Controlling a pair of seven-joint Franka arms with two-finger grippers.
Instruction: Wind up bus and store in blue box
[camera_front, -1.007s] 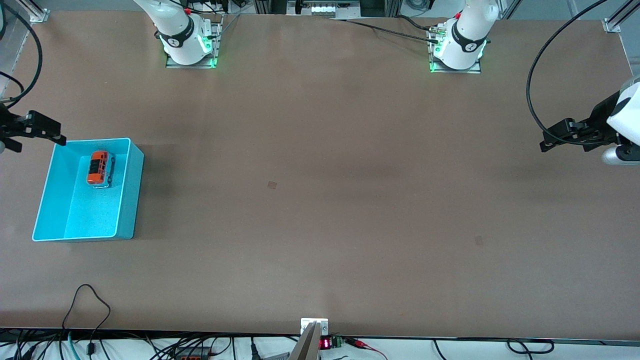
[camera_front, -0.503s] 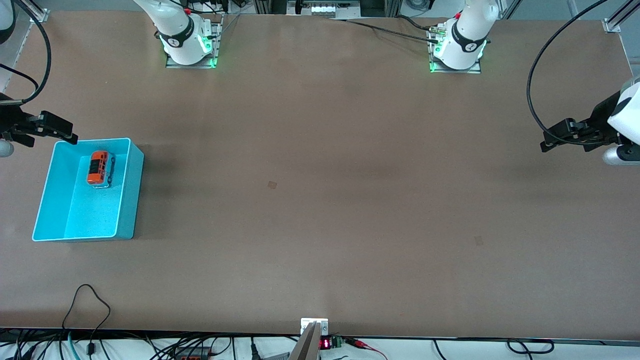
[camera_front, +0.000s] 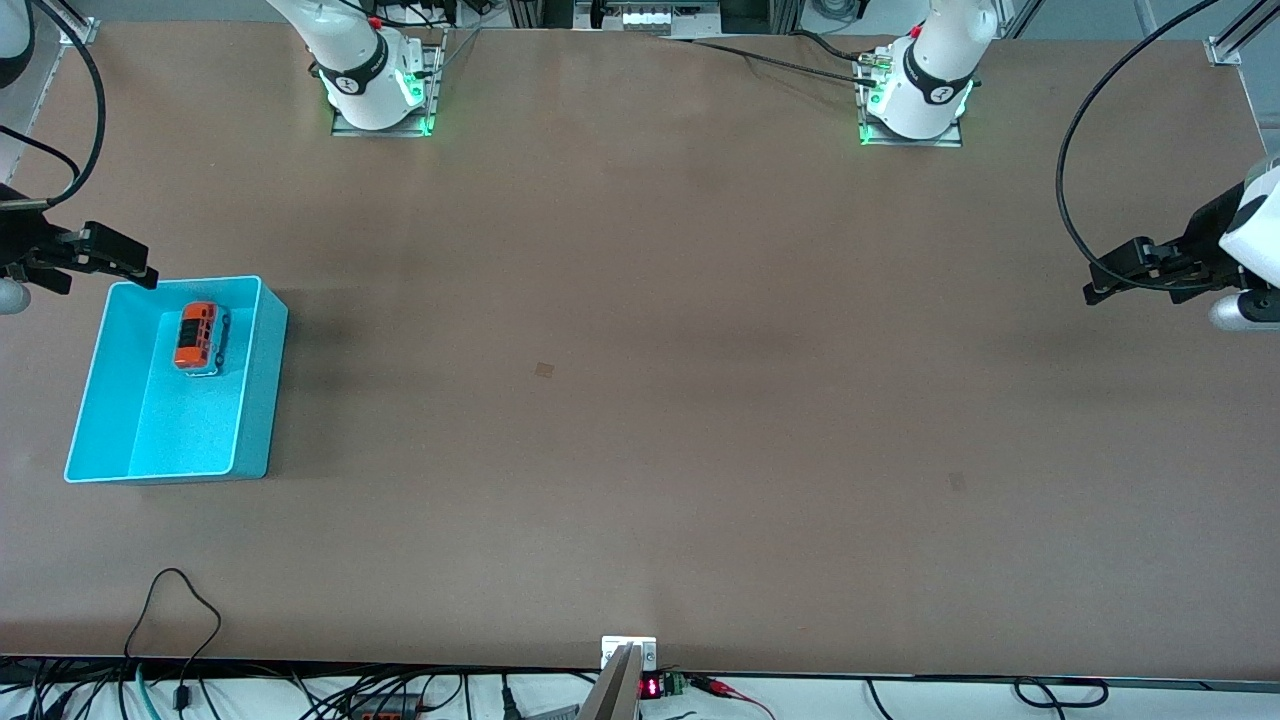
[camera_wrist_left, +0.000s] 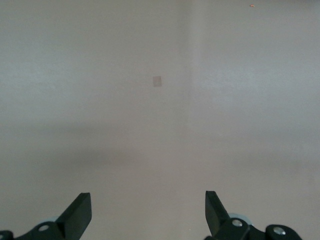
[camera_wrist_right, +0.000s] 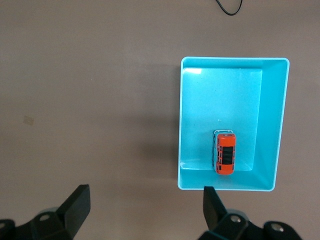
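Front view: the bus (camera_front: 196, 336) sits inside the blue box (camera_front: 256, 400), in the part of it farther from the camera, at the right arm's end of the table (camera_front: 640, 400). The right gripper (camera_front: 125, 268) hangs high above the table near the box, holding nothing. The left gripper (camera_front: 1105, 285) waits over the table's edge at the left arm's end.

Left wrist view: left gripper (camera_wrist_left: 148, 212) spread wide, bare tabletop under it.

Right wrist view: right gripper (camera_wrist_right: 146, 207) spread wide and empty; the bus (camera_wrist_right: 225, 154) lies against one short wall of the box (camera_wrist_right: 281, 125).
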